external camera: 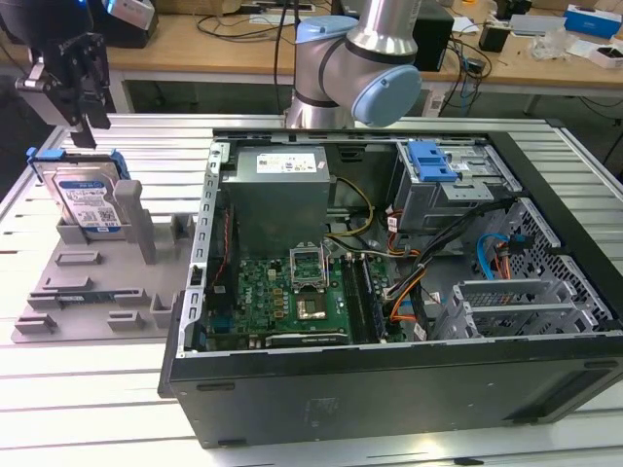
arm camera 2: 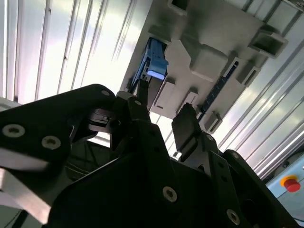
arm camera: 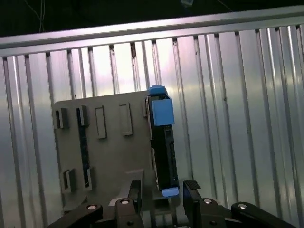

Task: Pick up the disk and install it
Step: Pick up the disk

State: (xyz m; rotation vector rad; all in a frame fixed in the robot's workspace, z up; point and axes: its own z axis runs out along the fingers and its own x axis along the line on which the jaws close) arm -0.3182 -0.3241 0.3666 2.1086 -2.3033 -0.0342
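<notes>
Nearest in the exterior view stands the open computer case (external camera: pixel 389 375) on the ribbed metal bench (external camera: pixel 78 389), side panel off, with the green motherboard (external camera: pixel 292 287) at its floor, the grey power supply box (external camera: pixel 282 190) behind that, and a blue latch (external camera: pixel 433 161) on the drive cage toward the exterior view's right. To the exterior view's left of the case lies a grey slotted holder tray (external camera: pixel 88 292), and at its far end the disk (external camera: pixel 86 199) stands upright on edge in a slot, label facing the camera, blue carrier bracket framing it. Just above it hangs the gripper (external camera: pixel 90 125), jaws pointing down and spread apart, holding nothing and clear of the disk's top edge. In both wrist views the disk (arm camera: pixel 164 142) (arm camera 2: pixel 154 64) appears edge-on beyond the gripper (arm camera: pixel 164 190) (arm camera 2: pixel 164 107) – the blue bracket end sits in line with the gap between the two black fingers (arm camera: pixel 192 194), with the grey tray (arm camera: pixel 109 156) alongside. Farther back rises the arm (external camera: pixel 365 58), and behind it a wooden bench (external camera: pixel 214 44) cluttered with cables and boxes.
</notes>
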